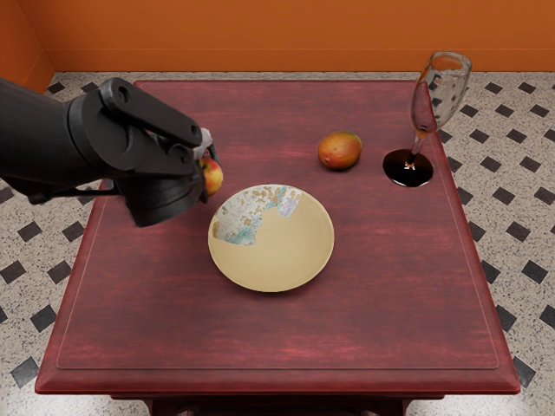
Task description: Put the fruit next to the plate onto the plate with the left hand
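- The left hand (166,184), black, reaches in from the left and curls around the fruit (212,176), hiding most of it.
- The fruit is small and round, red with a yellow patch. It peeks out at the hand's right side, just left of the plate's rim and not over it.
- The plate (286,260) is cream, with a blue-brown patterned patch at its upper left, and its whole face shows.
- A mango (340,150) lies on the desk (390,295) beyond the plate.
- A clear glass (438,87) leans on a dark foot near the far right corner.
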You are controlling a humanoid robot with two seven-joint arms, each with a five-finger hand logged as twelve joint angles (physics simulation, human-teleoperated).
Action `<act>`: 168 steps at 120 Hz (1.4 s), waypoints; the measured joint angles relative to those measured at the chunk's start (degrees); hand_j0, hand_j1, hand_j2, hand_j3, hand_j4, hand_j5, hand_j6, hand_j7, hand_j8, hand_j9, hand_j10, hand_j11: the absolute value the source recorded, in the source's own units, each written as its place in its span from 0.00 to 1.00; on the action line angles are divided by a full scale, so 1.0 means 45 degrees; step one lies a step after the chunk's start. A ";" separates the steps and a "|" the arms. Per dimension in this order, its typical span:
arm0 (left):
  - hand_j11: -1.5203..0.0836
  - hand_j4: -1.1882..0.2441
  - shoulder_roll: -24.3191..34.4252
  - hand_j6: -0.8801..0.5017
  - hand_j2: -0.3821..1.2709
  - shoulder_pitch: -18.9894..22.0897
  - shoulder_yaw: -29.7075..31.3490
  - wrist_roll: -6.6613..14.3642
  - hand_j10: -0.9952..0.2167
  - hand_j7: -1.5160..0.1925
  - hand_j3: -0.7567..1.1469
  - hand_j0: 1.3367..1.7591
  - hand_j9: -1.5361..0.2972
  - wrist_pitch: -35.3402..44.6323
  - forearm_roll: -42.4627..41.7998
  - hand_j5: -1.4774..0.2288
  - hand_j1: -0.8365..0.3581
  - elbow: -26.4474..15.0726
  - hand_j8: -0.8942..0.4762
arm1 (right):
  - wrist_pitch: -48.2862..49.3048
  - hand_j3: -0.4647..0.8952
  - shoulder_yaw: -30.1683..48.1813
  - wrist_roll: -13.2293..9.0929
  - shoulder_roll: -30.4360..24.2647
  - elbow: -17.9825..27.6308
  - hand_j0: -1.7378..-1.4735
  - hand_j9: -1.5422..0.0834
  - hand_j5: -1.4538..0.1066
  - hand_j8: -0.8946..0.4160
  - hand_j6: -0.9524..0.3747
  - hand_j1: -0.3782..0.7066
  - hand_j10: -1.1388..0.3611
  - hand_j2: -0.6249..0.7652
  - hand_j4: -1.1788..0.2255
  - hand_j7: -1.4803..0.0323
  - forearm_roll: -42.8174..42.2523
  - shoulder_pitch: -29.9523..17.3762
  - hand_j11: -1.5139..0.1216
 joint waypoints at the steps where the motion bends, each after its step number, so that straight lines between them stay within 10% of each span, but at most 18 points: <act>1: 0.21 0.61 0.0000 0.55 0.39 -0.0015 -0.0064 0.0000 0.12 0.17 0.40 0.73 0.20 -0.0001 0.0005 0.13 0.39 -0.0002 0.48 | 0.0000 0.34 0.0000 0.0000 0.0000 0.0001 0.30 0.93 0.91 0.67 0.70 0.05 0.74 0.45 0.82 0.96 0.0000 0.0000 0.91; 89: 0.23 0.60 0.0000 0.56 0.41 0.0694 -0.2949 -0.0137 0.14 0.17 0.40 0.73 0.21 0.0006 0.0676 0.13 0.38 -0.0007 0.48 | 0.0000 0.34 -0.0002 0.0000 0.0000 -0.0001 0.30 0.93 0.91 0.67 0.70 0.05 0.74 0.45 0.82 0.96 0.0000 -0.0001 0.91; 140: 0.81 0.76 0.0035 0.59 0.26 0.0703 -0.2480 -0.0164 0.68 0.75 0.40 0.76 0.71 -0.1828 0.0442 0.72 0.86 0.0093 0.59 | 0.0000 0.34 -0.0004 0.0000 0.0000 -0.0003 0.30 0.93 0.91 0.67 0.70 0.05 0.74 0.45 0.82 0.96 0.0000 0.0004 0.91; 168: 0.90 0.81 0.8626 0.62 0.24 0.0043 -0.0262 -0.0126 0.78 0.84 0.40 0.76 0.80 -1.0935 -0.0030 0.82 0.95 0.0326 0.63 | 0.0000 0.34 -0.0001 0.0000 0.0000 0.0000 0.30 0.93 0.91 0.67 0.70 0.05 0.74 0.45 0.82 0.96 0.0001 0.0000 0.91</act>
